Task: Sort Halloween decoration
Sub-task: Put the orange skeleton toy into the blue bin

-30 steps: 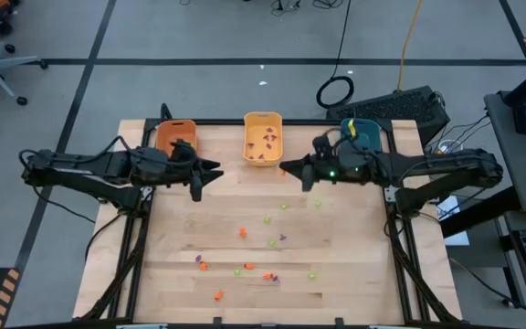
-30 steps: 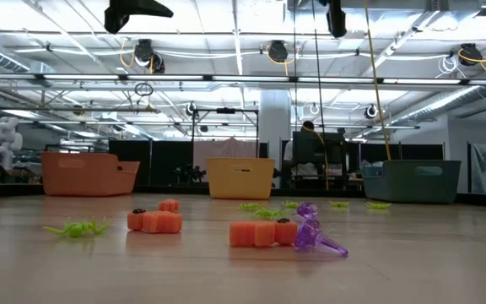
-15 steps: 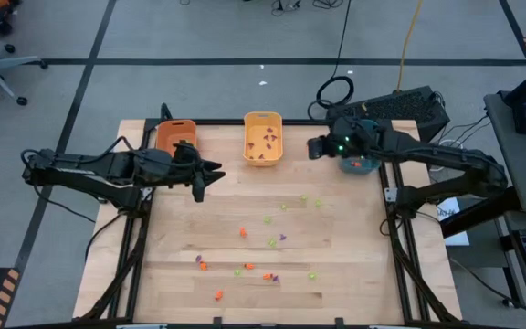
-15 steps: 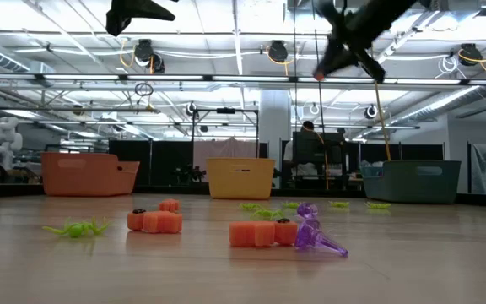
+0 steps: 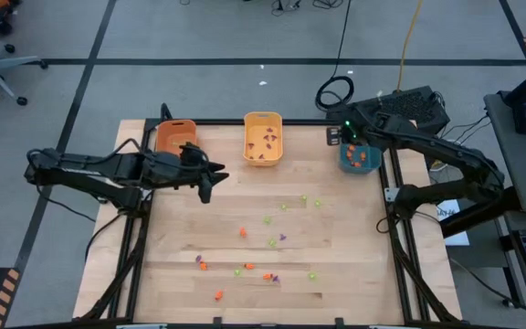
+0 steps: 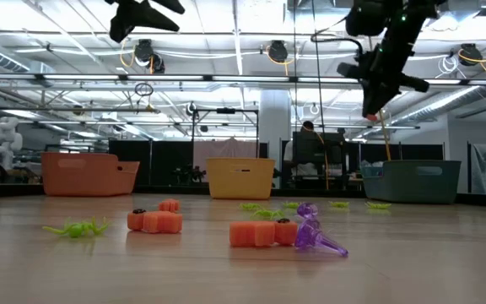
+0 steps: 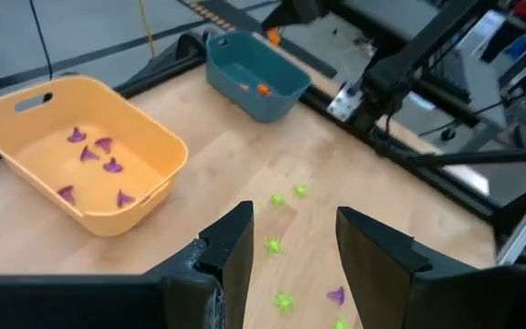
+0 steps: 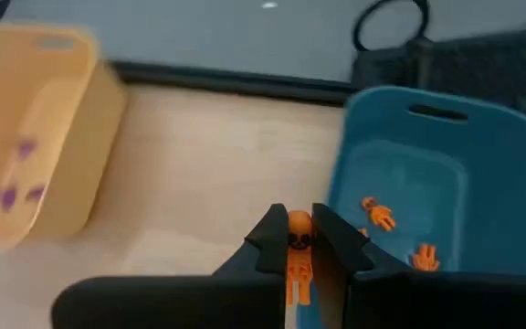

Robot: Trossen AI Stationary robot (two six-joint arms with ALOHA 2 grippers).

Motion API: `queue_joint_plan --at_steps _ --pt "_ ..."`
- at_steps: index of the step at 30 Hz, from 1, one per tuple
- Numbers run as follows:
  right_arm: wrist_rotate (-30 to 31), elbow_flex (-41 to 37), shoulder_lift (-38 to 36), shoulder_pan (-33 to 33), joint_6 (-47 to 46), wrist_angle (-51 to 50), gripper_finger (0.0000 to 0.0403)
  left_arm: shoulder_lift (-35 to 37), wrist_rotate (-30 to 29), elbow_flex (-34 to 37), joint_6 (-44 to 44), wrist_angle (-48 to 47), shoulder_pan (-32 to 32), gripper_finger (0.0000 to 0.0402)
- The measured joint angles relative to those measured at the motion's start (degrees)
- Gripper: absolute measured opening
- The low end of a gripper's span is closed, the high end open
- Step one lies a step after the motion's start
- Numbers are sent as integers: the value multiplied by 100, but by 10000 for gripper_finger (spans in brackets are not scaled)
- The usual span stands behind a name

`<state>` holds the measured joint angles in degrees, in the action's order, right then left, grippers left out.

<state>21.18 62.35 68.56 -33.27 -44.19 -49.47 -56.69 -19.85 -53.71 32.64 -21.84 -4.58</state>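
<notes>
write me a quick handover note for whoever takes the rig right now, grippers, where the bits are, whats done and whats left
Right gripper: jaws shut on an orange skeleton trinket, held up near the teal bin, not yet dropped.
Left gripper: jaws open, empty, hovering over the table near the orange bin.
Done: purple trinkets in the yellow bin; a few orange trinkets in the teal bin.
Left: scattered orange, green and purple trinkets on the wooden table. The orange bin's contents can't be made out.
</notes>
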Motion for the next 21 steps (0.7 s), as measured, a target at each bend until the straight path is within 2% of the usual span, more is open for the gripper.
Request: queue_joint_plan --at_steps 4,9,12,17,21 --pt "1 -466 11 -325 -359 151 9 -217 125 0 1 -16 0 157" --pt "-27 -1133 17 -499 -1016 290 9 -433 682 0 5 -10 0 157" --pt "-15 -1318 17 -506 -1063 510 9 -500 963 0 5 -7 0 157" --pt "8 -1501 15 -506 -1092 783 9 -522 1064 0 3 2 0 157" --pt "247 -1633 15 -506 -1226 785 17 -520 1085 0 7 3 -7 157"
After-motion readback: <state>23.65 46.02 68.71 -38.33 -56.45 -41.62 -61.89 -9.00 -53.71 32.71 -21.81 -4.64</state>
